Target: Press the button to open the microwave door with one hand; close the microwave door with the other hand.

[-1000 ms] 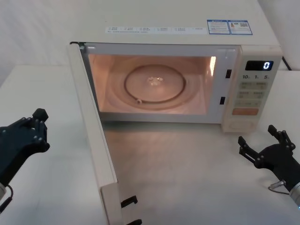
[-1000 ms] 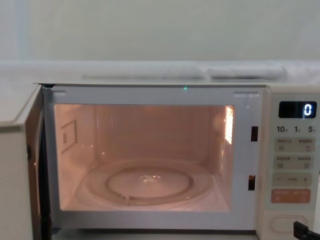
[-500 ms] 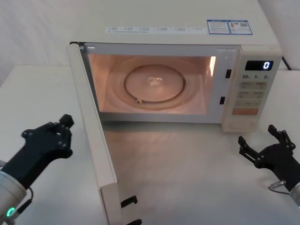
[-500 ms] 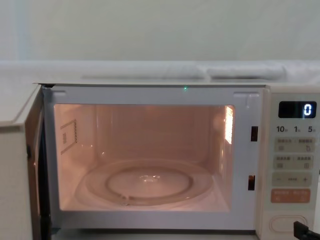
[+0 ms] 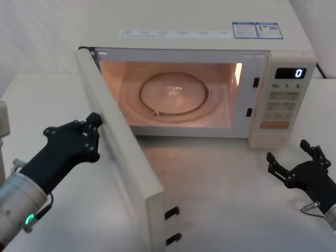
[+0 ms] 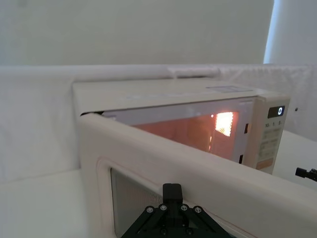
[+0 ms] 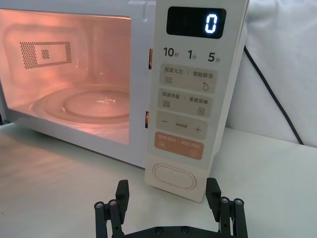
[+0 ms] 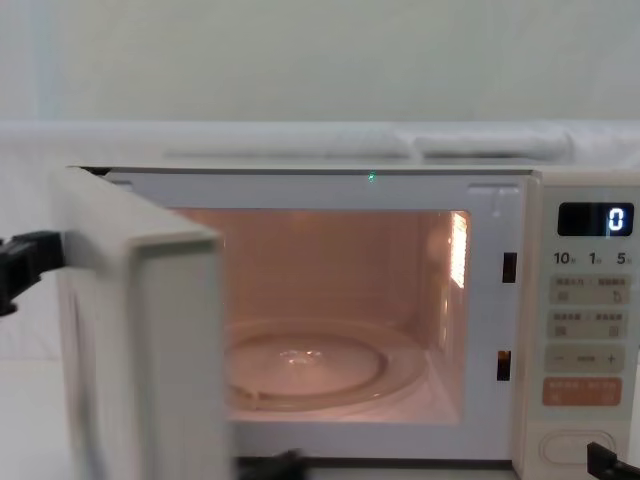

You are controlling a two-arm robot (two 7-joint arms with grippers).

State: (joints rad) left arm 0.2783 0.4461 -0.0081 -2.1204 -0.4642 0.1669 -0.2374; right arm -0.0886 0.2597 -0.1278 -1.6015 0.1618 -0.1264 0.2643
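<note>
With the large cream microwave door (image 5: 126, 173) open and partly swung inward, the black left claw (image 5: 90, 134), fingers together and holding nothing, pressed its outer face; the wide cream button (image 7: 174, 176) needed no more, and closing remained while the right claw (image 5: 294, 164) rested spread and empty on the counter (image 5: 220, 210).

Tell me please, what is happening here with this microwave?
The left gripper is pressed against the outer face of the microwave door and is swinging it shut; the door stands about half closed, and the lit cavity with the glass turntable is open to view. The right gripper rests on the table in front of the button, its jaws open, touching nothing. The display reads 0.
</note>
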